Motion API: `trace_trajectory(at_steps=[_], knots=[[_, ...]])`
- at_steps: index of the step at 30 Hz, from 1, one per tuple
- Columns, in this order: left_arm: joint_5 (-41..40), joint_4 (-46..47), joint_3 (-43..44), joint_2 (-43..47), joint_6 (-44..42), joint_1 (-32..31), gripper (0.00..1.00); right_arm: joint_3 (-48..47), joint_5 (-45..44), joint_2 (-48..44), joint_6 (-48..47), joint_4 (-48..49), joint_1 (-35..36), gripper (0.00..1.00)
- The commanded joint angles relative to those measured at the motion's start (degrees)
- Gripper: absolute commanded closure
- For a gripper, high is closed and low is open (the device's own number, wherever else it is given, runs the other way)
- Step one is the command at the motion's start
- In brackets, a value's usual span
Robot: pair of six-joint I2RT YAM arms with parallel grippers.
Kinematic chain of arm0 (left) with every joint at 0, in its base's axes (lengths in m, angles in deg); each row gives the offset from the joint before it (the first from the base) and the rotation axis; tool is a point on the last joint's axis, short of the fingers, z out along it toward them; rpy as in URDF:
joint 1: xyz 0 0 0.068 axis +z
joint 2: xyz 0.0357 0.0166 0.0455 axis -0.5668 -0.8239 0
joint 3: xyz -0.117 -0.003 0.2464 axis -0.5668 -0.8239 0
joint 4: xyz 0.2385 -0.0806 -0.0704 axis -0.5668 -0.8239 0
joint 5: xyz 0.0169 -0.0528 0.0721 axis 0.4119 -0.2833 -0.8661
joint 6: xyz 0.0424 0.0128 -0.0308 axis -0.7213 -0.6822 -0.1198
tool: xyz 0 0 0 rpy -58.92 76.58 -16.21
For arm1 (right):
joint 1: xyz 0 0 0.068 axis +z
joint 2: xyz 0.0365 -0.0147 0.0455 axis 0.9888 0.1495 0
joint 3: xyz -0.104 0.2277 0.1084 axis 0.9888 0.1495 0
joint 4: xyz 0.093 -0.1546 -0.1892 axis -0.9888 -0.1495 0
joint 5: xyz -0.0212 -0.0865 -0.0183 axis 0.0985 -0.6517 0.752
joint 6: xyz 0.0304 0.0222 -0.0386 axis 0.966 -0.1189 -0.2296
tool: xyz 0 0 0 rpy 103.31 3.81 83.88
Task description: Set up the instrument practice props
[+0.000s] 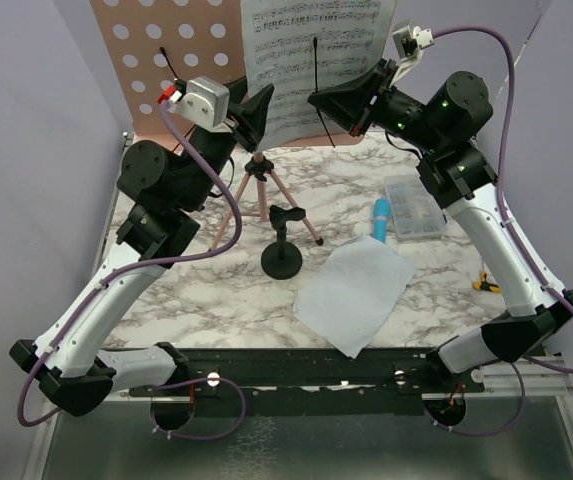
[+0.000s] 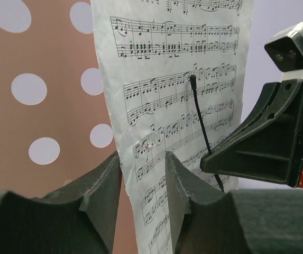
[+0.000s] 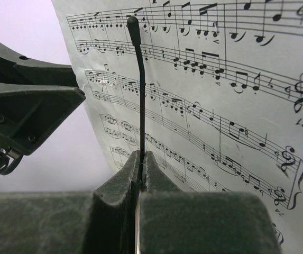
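Observation:
The pink hole-dotted music stand (image 1: 166, 60) stands at the back on thin tripod legs (image 1: 262, 200). One sheet-music page (image 1: 306, 50) stands upright against it. My left gripper (image 1: 256, 112) is open, its jaws either side of the page's lower left edge (image 2: 156, 132). My right gripper (image 1: 328, 100) is shut on the stand's thin black wire page holder (image 3: 140, 90), which lies across the front of the page. The second white page (image 1: 354, 292) lies flat on the table. The blue toy microphone (image 1: 381, 218) lies beside it. The black round-based mic stand (image 1: 282, 252) stands by the tripod.
A clear plastic compartment box (image 1: 413, 208) sits at the right next to the microphone. A small yellow and black object (image 1: 486, 283) lies by the right arm. The marble table top (image 1: 196, 290) ends at a black rail at the front.

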Motion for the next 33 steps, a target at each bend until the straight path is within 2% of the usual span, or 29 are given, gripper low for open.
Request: trace_trajectory(at_steps=[1, 4, 9, 12, 18, 22, 33], knots=[[-2.8, -0.3, -0.9, 0.9, -1.2, -0.2, 0.63, 0.0, 0.6, -1.8, -0.4, 2.8, -0.1, 0.99], [-3.3, -0.6, -0.8, 0.6, -1.6, -0.2, 0.68, -0.1, 0.6, -1.8, -0.4, 2.8, -0.1, 1.00], [-3.6, -0.7, -0.4, 0.3, -1.6, -0.2, 0.69, -0.2, 0.4, -1.7, -0.2, 2.8, -0.1, 0.99], [-3.6, -0.8, -0.6, 0.5, -1.6, -0.2, 0.68, -0.1, -0.1, -1.7, 0.1, 2.9, -0.1, 0.94], [-2.5, 0.1, -1.6, 1.8, -0.3, -0.2, 0.60, 0.6, -0.9, -2.0, 0.4, 3.7, -0.1, 0.72], [-2.0, 0.7, -2.2, 2.7, 0.3, -0.2, 0.55, 0.6, -0.4, -2.2, 0.3, 3.8, -0.2, 0.65], [-1.7, 1.4, -4.4, 4.8, 0.6, -0.2, 0.40, 2.1, -0.8, -4.0, 0.3, 4.0, -0.2, 0.53]])
